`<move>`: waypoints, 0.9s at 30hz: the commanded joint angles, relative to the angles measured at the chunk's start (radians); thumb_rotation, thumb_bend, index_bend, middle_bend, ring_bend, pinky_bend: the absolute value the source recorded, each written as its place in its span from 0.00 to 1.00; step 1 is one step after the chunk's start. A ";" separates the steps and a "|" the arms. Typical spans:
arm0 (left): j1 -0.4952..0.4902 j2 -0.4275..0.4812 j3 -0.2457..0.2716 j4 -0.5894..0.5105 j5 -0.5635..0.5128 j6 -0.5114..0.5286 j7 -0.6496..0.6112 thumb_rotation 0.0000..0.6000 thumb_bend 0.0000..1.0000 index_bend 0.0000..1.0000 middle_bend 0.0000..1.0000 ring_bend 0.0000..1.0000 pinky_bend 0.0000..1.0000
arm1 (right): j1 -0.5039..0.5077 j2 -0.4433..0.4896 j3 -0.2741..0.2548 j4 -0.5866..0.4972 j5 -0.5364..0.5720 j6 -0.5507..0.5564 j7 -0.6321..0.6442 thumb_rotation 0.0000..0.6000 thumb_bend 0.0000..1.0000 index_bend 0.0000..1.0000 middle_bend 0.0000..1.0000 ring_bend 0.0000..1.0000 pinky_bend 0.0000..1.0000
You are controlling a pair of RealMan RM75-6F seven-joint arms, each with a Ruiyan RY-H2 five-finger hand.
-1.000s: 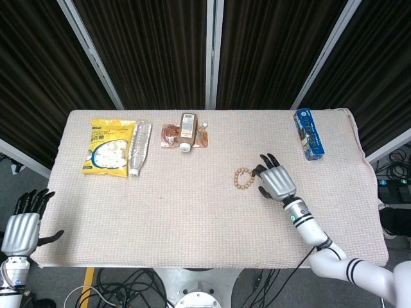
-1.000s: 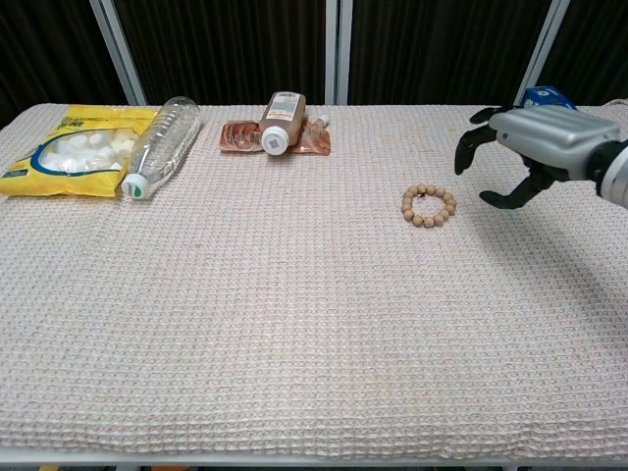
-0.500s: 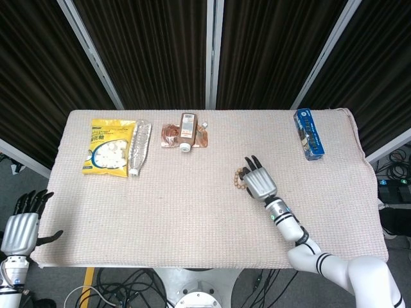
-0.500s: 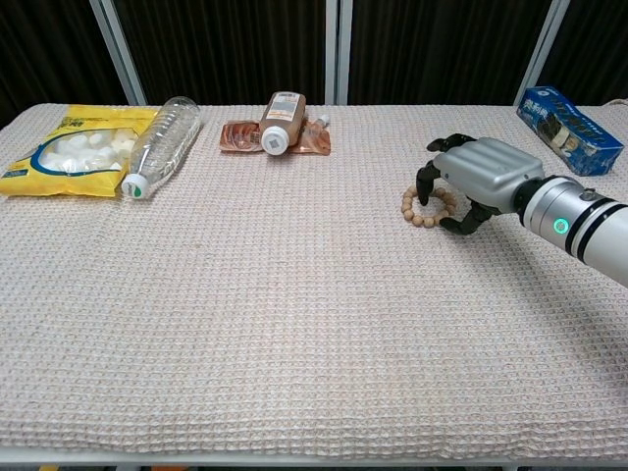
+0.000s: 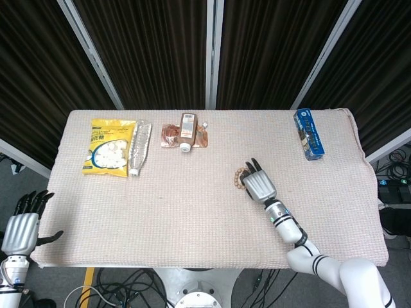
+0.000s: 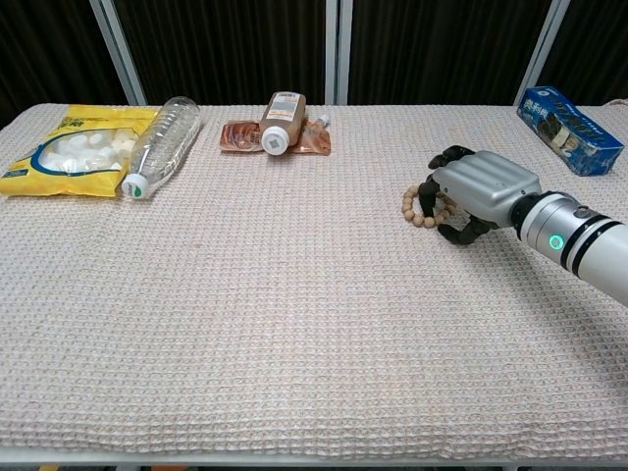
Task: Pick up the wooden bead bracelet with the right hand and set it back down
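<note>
Bracelet: wooden bead bracelet point(image 6: 419, 208) lies on desk point(image 6: 294, 294), unlifted.
Right hand point(image 6: 478, 190): fingers curled over it, apparently grasping.
Left: lift, set down.

The right hand point(image 6: 479, 193) has moved left and lowered onto the wooden bead bracelet point(image 6: 420, 207), its fingers point(image 6: 432, 192) now curling over the beads.

Right hand point(image 6: 478, 193) low (fingers curled)
</note>
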 commanded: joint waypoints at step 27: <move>-0.021 0.008 0.000 -0.034 0.017 -0.016 0.029 1.00 0.00 0.15 0.08 0.00 0.00 | -0.250 0.668 0.246 -0.895 -0.183 -0.449 2.016 1.00 0.52 0.61 0.49 0.19 0.00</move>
